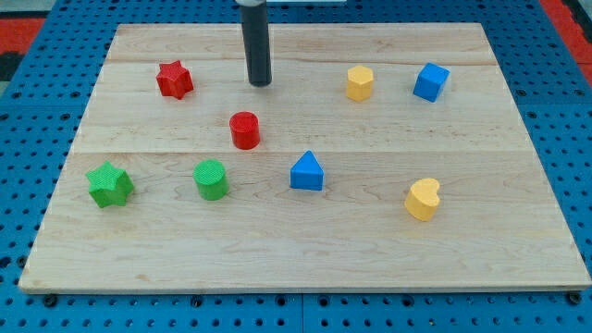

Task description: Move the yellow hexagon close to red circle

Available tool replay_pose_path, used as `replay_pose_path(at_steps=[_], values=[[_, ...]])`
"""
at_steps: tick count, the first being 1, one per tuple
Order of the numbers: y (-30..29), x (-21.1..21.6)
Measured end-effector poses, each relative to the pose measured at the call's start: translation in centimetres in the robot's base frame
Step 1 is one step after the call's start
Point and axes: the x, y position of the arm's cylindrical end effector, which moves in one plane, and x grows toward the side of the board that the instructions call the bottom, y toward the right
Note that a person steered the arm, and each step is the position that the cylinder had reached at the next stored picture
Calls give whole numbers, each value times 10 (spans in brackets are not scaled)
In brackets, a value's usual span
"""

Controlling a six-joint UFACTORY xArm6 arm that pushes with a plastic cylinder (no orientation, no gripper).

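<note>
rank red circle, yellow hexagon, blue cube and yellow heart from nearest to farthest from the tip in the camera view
From my tip:
1. red circle, just below, slightly left
2. yellow hexagon, to the right
3. blue cube, farther right
4. yellow heart, lower right

On the wooden board (pixel 305 250) sit 6 spare blocks: a red star (pixel 174 80) upper left, blue cube (pixel 430 81) upper right, green star (pixel 109 184), green cylinder (pixel 211 179), blue triangle (pixel 307 172), yellow heart (pixel 423 199).
</note>
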Motion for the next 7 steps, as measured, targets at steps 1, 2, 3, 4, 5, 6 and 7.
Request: replay_pose_path(at_steps=[1,2,3,4,5,6,7], values=[[26,-47],[97,-53],[160,-12],[156,59],[95,88],[111,83],[139,64]])
